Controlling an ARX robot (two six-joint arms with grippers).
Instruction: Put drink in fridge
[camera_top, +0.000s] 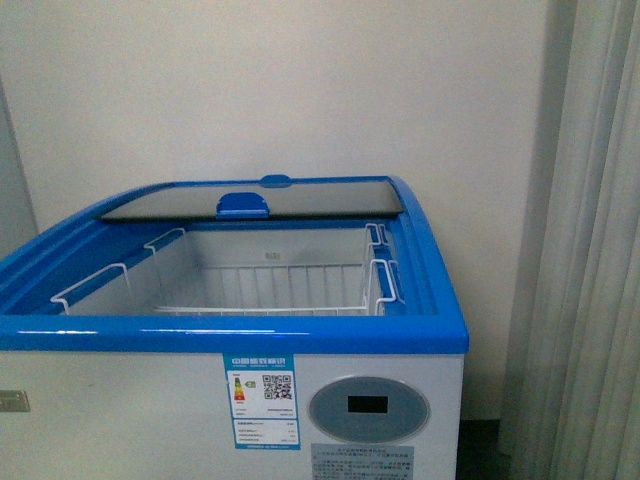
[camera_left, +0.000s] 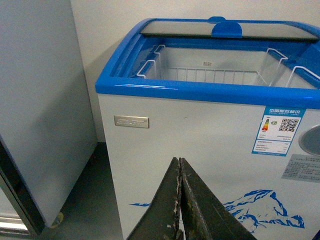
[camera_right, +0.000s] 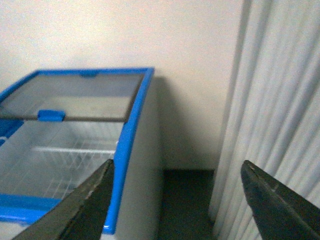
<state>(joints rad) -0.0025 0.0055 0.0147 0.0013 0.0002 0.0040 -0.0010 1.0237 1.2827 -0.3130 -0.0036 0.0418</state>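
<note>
The fridge (camera_top: 230, 335) is a white chest freezer with a blue rim, straight ahead. Its glass lid (camera_top: 255, 198) is slid to the back, so the front half stands open over empty white wire baskets (camera_top: 270, 285). The drink is not in any view. My left gripper (camera_left: 180, 165) is shut and empty, low in front of the fridge's white front wall (camera_left: 200, 135). My right gripper (camera_right: 177, 167) is open and empty, by the fridge's right side (camera_right: 127, 150), over the floor gap. Neither gripper shows in the front view.
A plain white cabinet (camera_left: 40, 100) stands left of the fridge, with a dark floor strip (camera_left: 85, 200) between them. A pale curtain (camera_top: 590, 250) hangs to the right, also in the right wrist view (camera_right: 275, 100). A wall (camera_top: 280, 90) stands close behind the fridge.
</note>
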